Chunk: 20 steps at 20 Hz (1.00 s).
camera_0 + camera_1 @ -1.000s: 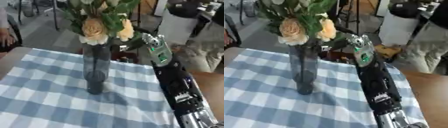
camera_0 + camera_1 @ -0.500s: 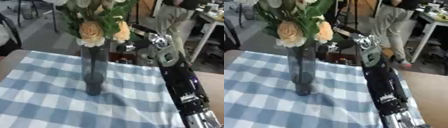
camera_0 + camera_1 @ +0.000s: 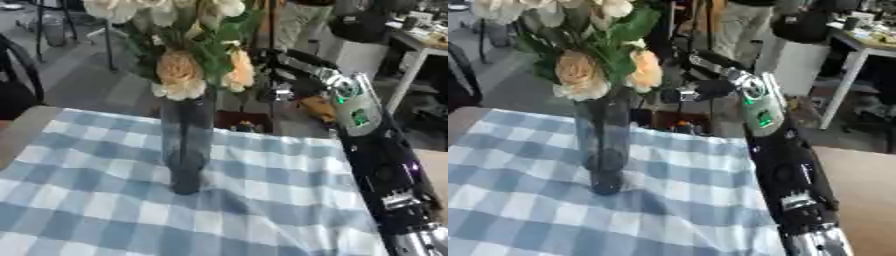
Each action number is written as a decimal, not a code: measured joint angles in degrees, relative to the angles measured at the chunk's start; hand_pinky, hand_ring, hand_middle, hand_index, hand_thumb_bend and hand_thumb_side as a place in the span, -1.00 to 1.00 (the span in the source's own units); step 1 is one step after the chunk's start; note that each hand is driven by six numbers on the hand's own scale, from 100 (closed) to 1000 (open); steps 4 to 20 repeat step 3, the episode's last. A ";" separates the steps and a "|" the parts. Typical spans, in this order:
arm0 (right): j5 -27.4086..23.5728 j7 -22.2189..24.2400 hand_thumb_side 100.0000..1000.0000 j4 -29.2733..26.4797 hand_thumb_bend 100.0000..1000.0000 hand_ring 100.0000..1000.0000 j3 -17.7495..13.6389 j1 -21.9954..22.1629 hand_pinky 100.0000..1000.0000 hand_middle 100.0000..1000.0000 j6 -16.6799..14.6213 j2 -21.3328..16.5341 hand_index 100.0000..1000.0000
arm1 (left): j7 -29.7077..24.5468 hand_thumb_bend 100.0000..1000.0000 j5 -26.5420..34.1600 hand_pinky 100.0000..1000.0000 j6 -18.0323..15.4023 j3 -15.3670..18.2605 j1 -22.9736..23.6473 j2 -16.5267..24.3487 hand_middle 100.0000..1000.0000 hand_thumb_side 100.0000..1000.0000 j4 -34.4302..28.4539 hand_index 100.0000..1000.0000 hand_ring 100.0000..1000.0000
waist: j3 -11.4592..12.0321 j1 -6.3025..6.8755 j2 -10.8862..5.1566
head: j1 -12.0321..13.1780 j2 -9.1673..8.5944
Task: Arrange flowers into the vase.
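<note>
While the dark glass vase (image 3: 185, 150) is standing upright on the blue checked tablecloth (image 3: 262, 210), holding peach and cream flowers (image 3: 179, 75), the right arm is further to the right of the flowers than a second ago, suggesting another stem is being fetched. The right eye view is showing the right hand (image 3: 697, 91) beside the blooms; whether it is clenched or grasping anything, I cannot tell.

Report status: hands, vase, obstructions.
Right hand raised beside the flowers, fingers unclear. Left hand not in view. Vase upright on checked tablecloth, flowers in it. Nothing blocking.
</note>
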 measured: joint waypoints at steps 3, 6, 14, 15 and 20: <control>-2.09 -0.66 1.00 -4.75 0.13 0.77 -2.10 2.72 0.73 -0.56 -0.66 -1.04 1.00 | 0.32 -1.00 -0.05 -0.08 0.14 0.24 0.13 -0.03 -0.08 0.71 0.00 0.73 0.16 | -0.52 0.38 -1.19 | 0.58 0.21; -2.09 -0.66 1.00 -4.75 0.13 0.77 -2.10 2.72 0.73 -0.56 -0.66 -1.04 1.00 | 0.32 -1.00 -0.05 -0.08 0.14 0.24 0.13 -0.03 -0.08 0.71 0.00 0.73 0.16 | -0.52 0.38 -1.19 | 0.58 0.21; -2.09 -0.66 1.00 -4.75 0.13 0.77 -2.10 2.72 0.73 -0.56 -0.66 -1.04 1.00 | 0.32 -1.00 -0.05 -0.08 0.14 0.24 0.13 -0.03 -0.08 0.71 0.00 0.73 0.16 | -0.52 0.38 -1.19 | 0.58 0.21; -2.09 -0.66 1.00 -4.75 0.13 0.77 -2.10 2.72 0.73 -0.56 -0.66 -1.04 1.00 | 0.32 -1.00 -0.05 -0.08 0.14 0.24 0.13 -0.03 -0.08 0.71 0.00 0.73 0.16 | -0.52 0.38 -1.19 | 0.58 0.21; -2.09 -0.66 1.00 -4.75 0.13 0.77 -2.10 2.72 0.73 -0.56 -0.66 -1.04 1.00 | 0.32 -1.00 -0.05 -0.08 0.14 0.24 0.13 -0.03 -0.08 0.71 0.00 0.73 0.16 | -0.52 0.38 -1.19 | 0.58 0.21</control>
